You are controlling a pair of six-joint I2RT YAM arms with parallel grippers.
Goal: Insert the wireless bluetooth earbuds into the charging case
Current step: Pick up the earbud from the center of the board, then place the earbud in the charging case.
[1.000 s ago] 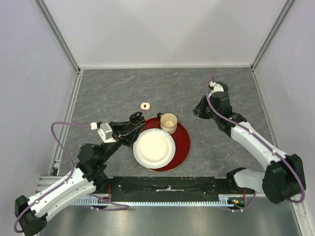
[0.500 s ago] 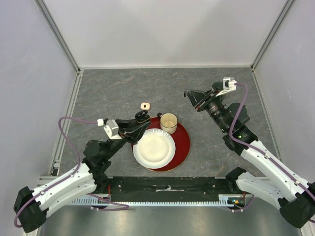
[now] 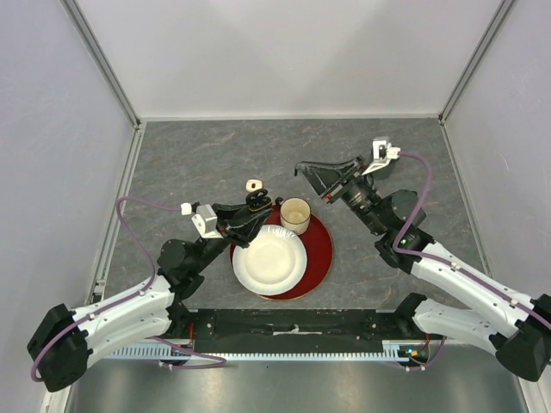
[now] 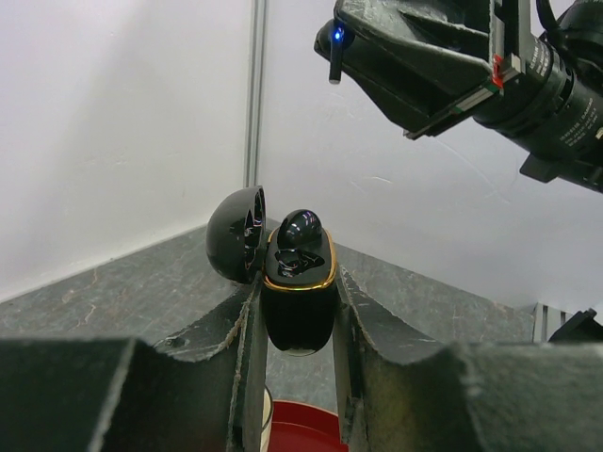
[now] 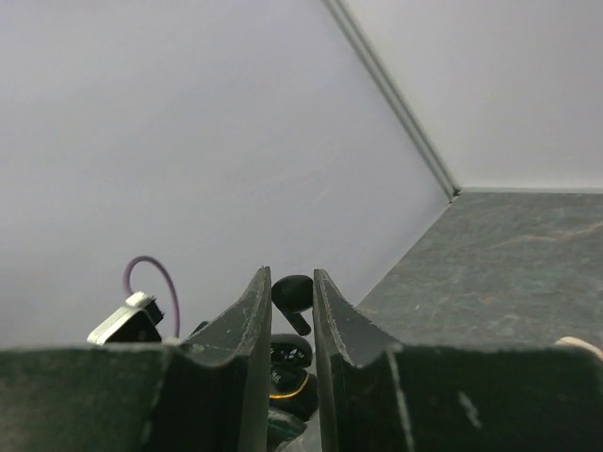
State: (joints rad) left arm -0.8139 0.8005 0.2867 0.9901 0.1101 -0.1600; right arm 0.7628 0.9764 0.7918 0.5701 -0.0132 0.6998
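Above the far-left rim of the red tray [image 3: 320, 249]: both arms meet in the air over the grey stone-patterned worktop [image 3: 198, 163].
Left pincer [image 3: 256, 205]: clenched on the black charging case [image 4: 300, 311], gripping its 2 sides and holding it upright.
Case: glossy black, rounded like a pebble, with a thin gold band round its mouth; its domed lid [image 4: 236, 247] is swung open to one side.
Inside the case: 1 shiny black earbud [image 4: 301, 229] sits seated; the socket beside it looks free.
Right pincer [image 3: 301, 169]: grasping a 2nd black earbud [image 5: 292, 292] by its rounded head, with a small blue light glowing on it.
Key relation: the held earbud hangs above the open case and well apart from it, toward the right arm's side. Its stem, the long axis, points down toward the case mouth.
Nearer arm: the right, which already carries the bud.
Next move, as a judgement: lower the stem into the free socket.
Nearby: a cream mug [image 3: 295, 215] and a white paper plate [image 3: 269, 258] rest on the tray; a small white rounded item [image 3: 253, 185] lies on the worktop, too small to identify.
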